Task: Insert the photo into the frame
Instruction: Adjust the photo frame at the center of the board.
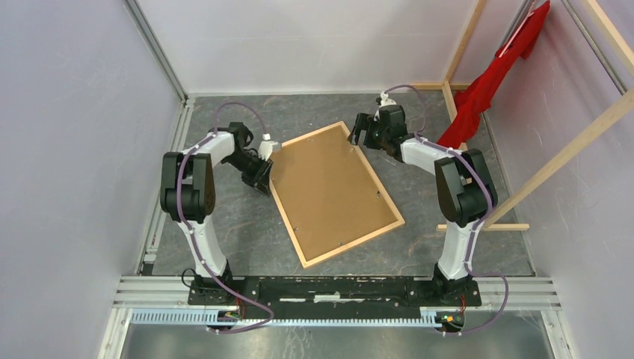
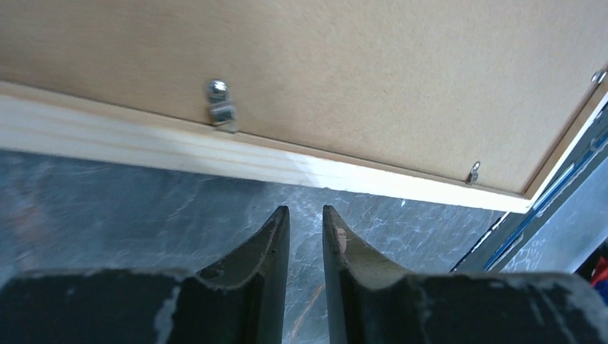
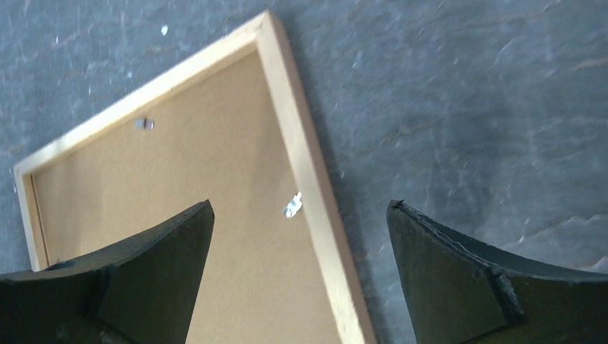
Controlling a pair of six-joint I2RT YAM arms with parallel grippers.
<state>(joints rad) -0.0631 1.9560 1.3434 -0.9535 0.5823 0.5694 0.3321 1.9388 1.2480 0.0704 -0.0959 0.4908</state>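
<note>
A: Where is the frame [image 1: 286,221]?
B: Flat mid-table, face down, backing board [image 1: 333,191] up.
A: Grippers?
B: The left gripper [image 2: 306,211] is nearly closed and empty, beside the left rail. The right gripper [image 3: 301,208] is spread wide above the far corner.

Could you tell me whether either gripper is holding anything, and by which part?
Nothing is held: the left gripper is almost closed on air beside the frame, and the right gripper is open above its edge.

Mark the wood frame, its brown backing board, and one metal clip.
thin light-wood rectangular picture frame [image 1: 354,243]: top external view, near rail.
flat brown backing board [image 1: 333,191]: top external view, centre.
small silver metal clip [image 2: 222,111]: left wrist view, clip body.
</note>
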